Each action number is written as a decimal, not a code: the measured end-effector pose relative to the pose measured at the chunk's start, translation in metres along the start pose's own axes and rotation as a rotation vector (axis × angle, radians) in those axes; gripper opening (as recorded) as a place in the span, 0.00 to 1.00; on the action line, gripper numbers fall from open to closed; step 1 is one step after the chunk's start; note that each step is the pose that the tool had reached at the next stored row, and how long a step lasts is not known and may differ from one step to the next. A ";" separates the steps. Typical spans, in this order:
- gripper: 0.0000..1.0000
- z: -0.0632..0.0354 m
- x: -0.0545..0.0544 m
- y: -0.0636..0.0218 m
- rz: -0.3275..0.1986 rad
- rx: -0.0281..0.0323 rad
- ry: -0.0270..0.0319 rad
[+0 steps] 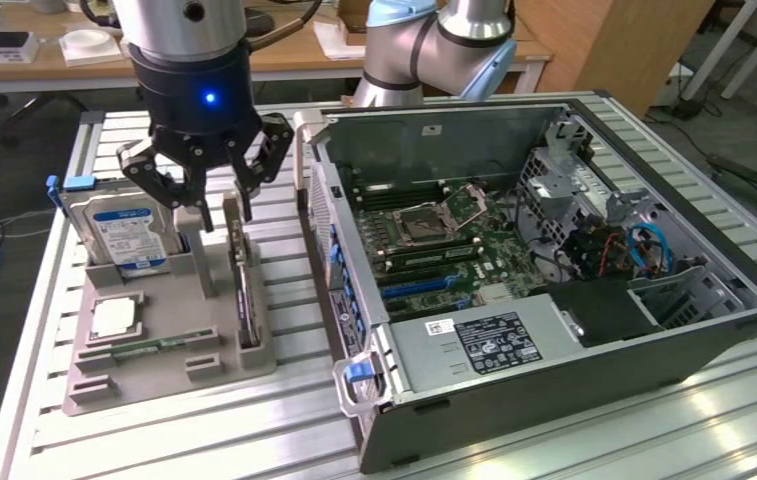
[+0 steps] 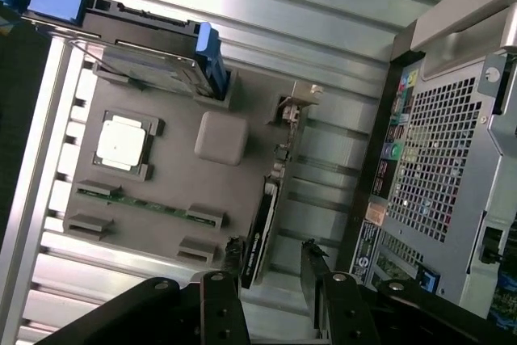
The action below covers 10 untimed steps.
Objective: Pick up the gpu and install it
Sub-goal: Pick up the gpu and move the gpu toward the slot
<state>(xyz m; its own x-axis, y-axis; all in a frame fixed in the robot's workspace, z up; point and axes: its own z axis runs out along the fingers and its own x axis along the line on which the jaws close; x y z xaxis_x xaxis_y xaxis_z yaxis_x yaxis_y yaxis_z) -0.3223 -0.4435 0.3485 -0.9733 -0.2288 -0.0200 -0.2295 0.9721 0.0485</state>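
The gpu (image 1: pixel 246 292) stands on edge in a slot at one side of the grey holder tray (image 1: pixel 171 372); it is a thin dark card with a silver bracket at its far end. My gripper (image 1: pixel 222 212) hangs straight over it, open, with one finger on each side of the card's upper edge. In the wrist view the gpu (image 2: pixel 260 228) runs between my two black fingertips (image 2: pixel 235 258), with a gap showing on both sides. My gripper (image 2: pixel 273 266) holds nothing.
An upright hard drive (image 1: pixel 125 235) with a blue label, a CPU (image 1: pixel 114 317) and a RAM stick (image 1: pixel 151 347) share the tray. The open computer case (image 1: pixel 698 330) lies at the exterior view's right, motherboard (image 1: pixel 445 245) exposed. Everything rests on a slatted metal table (image 1: pixel 218 440).
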 end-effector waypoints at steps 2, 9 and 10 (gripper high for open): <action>0.43 0.0005 -0.001 -0.0002 0.000 0.0000 0.0000; 0.43 0.0020 -0.002 -0.0008 0.000 0.0001 0.0001; 0.43 0.0022 -0.002 -0.0008 0.000 0.0001 0.0002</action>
<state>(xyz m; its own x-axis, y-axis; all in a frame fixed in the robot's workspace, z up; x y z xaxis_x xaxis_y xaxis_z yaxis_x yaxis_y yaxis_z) -0.3199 -0.4437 0.3463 -0.9733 -0.2288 -0.0198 -0.2295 0.9721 0.0484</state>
